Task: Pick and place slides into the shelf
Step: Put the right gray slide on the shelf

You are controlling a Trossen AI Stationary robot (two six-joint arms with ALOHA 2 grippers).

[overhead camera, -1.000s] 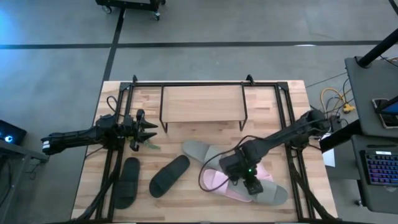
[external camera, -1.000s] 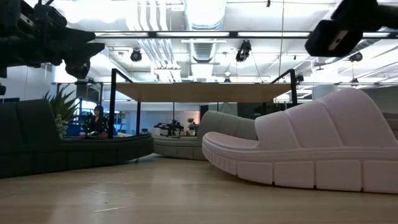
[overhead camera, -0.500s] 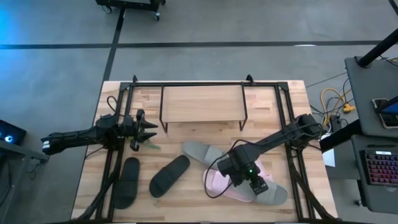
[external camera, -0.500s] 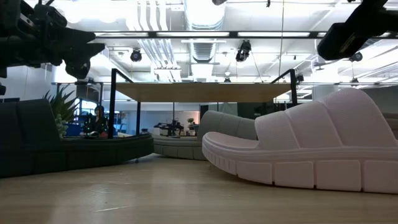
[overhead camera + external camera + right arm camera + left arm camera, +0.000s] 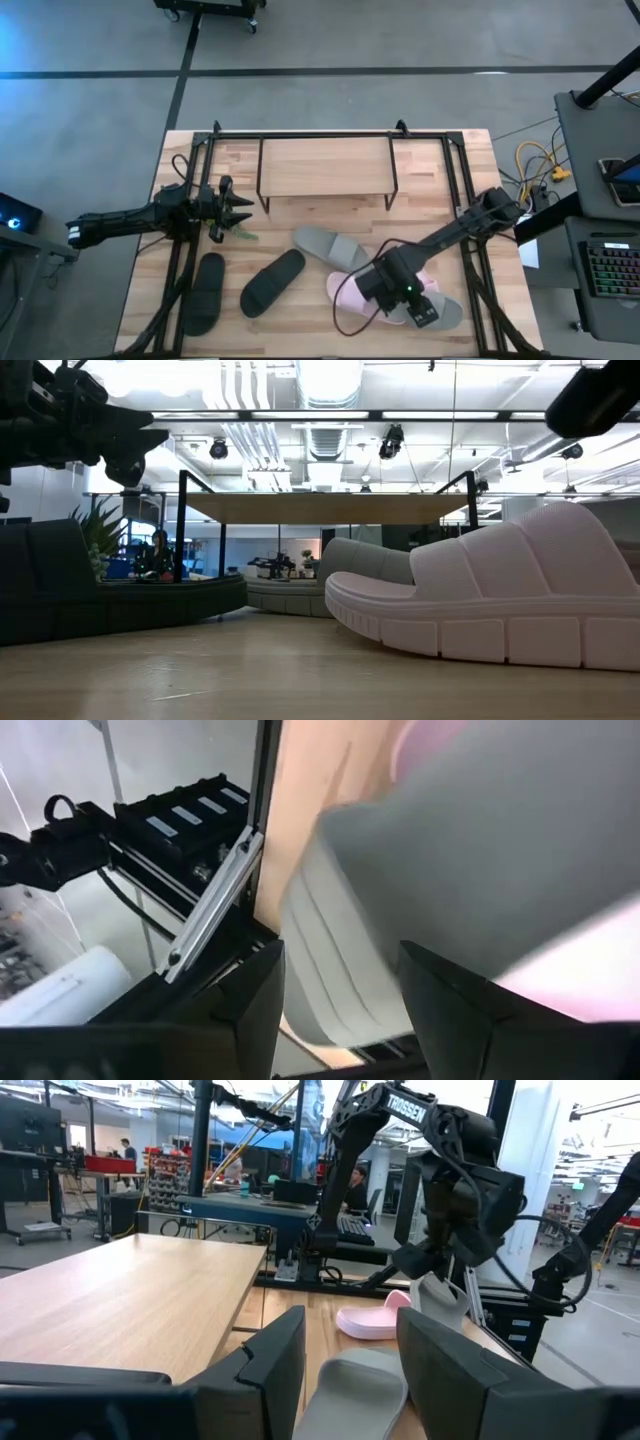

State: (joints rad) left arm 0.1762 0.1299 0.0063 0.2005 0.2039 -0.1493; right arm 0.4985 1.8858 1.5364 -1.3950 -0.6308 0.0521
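Slides: ribbed grey foam slide lying on pink one, front right of wood table | right gripper (image 5: 418, 312) spread, hovering above | left gripper (image 5: 240, 210) spread, idle beside shelf (image 5: 325, 165)

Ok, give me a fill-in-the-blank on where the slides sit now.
The shelf holds ___ slides.
The two ___ slides lie on the table's left half.
The right gripper hangs over a grey-green slide and a ___ one.
The left gripper hovers left of the ___.

Missing: no; black; pink; shelf
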